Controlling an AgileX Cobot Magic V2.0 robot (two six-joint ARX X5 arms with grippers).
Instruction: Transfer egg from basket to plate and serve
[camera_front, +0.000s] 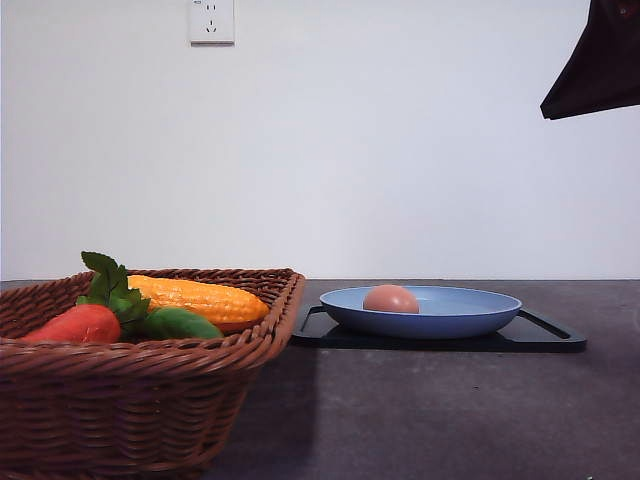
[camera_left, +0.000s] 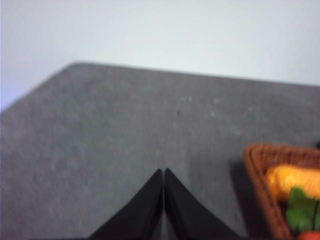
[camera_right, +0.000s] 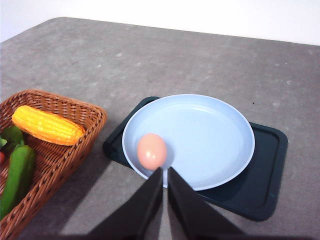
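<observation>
The tan egg (camera_front: 390, 298) (camera_right: 151, 151) lies in the blue plate (camera_front: 470, 310) (camera_right: 210, 140), near its left rim. The plate rests on a flat black tray (camera_front: 545, 335) (camera_right: 265, 185). Left of it stands the brown wicker basket (camera_front: 150, 400) (camera_right: 70, 150) (camera_left: 260, 185). My right gripper (camera_right: 164, 172) hangs in the air short of the plate, fingers together and holding nothing; part of that arm (camera_front: 600, 60) shows at the upper right in the front view. My left gripper (camera_left: 164, 172) is shut over bare table left of the basket.
The basket holds a yellow corn cob (camera_front: 200, 298) (camera_right: 47, 125), a green cucumber (camera_front: 180, 323) (camera_right: 17, 175) and a red vegetable with green leaves (camera_front: 85, 322). A grey tabletop (camera_front: 450, 420) runs to a white wall bearing a socket (camera_front: 211, 20).
</observation>
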